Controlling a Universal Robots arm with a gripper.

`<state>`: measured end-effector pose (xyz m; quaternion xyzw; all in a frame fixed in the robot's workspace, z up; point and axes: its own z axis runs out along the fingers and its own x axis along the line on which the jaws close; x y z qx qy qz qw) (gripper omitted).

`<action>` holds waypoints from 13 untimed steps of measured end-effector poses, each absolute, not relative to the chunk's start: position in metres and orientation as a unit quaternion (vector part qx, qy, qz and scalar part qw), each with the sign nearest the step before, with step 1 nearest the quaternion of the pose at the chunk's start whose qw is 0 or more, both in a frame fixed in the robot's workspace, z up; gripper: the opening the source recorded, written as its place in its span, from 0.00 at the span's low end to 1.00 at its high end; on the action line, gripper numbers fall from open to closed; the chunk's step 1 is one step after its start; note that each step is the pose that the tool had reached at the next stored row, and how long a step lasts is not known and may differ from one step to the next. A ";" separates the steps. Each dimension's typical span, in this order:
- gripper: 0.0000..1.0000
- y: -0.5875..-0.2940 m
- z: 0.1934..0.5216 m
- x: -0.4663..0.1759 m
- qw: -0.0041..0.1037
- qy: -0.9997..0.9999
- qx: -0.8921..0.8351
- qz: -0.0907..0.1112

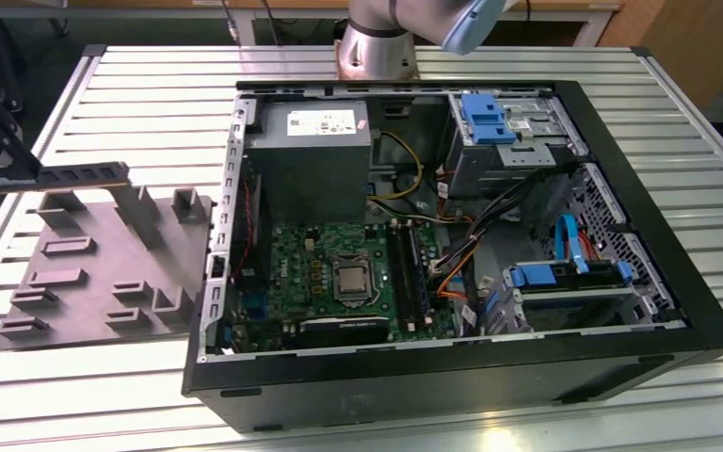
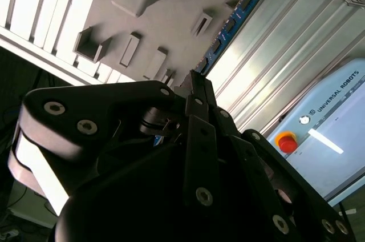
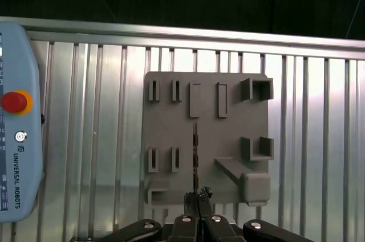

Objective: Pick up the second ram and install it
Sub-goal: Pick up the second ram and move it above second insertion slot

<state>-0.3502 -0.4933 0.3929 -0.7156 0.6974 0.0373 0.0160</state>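
Now, jaws clamp the second ram (image 1: 86,174); grey tray (image 1: 86,282) lies below it.

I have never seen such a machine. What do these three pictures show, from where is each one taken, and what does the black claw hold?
This is a robot arm standing at a ribbed metal table. The exterior view is taken from a camera off the arm and shows the whole scene. An open computer case with a green circuit board lies on the table. Beside it, at the exterior view's left, is a grey tray with upright posts.

The two wrist views come from cameras riding on the arm, so they look along the gripper, your "claw". It is shut on the second ram, a thin memory stick seen edge-on over the tray in the first wrist view. The pale control box lies on the table too.
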 end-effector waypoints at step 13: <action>0.11 -0.493 0.393 -0.337 0.016 0.697 -0.716 0.037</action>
